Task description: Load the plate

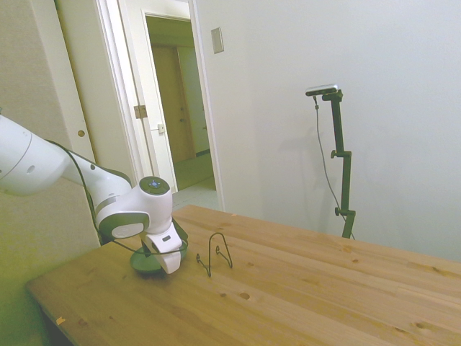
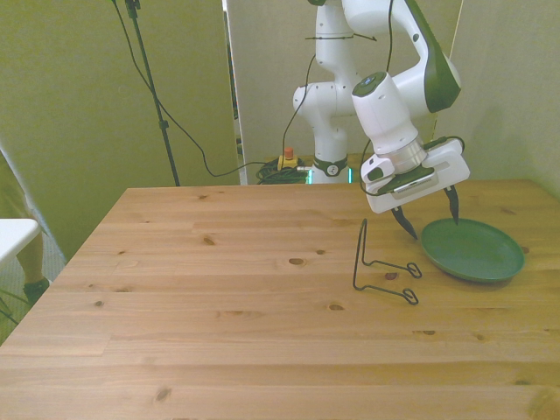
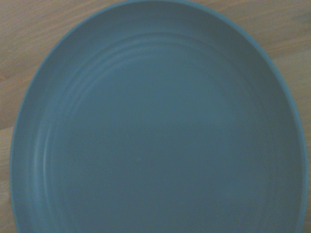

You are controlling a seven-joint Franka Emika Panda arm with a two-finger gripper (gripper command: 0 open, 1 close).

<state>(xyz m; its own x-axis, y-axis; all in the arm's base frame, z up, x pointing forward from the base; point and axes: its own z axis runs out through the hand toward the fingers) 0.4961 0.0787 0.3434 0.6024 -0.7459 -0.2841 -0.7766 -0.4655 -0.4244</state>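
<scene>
Wooden table (image 2: 219,297) bears the plate (image 2: 477,252) under the spread-fingered gripper (image 2: 430,213), wire rack (image 2: 381,265) just beside.

- A plain pale wall (image 1: 324,65) fills the side view, with a small grey wall plate (image 1: 217,40) beside a white door frame (image 1: 204,108).
- The open doorway (image 1: 176,108) leads to a dim hallway with a further door.
- The knotty pine table (image 2: 219,306) looks evenly lit.
- Black cables (image 2: 188,140) hang against the yellowish wall in the front view.
</scene>
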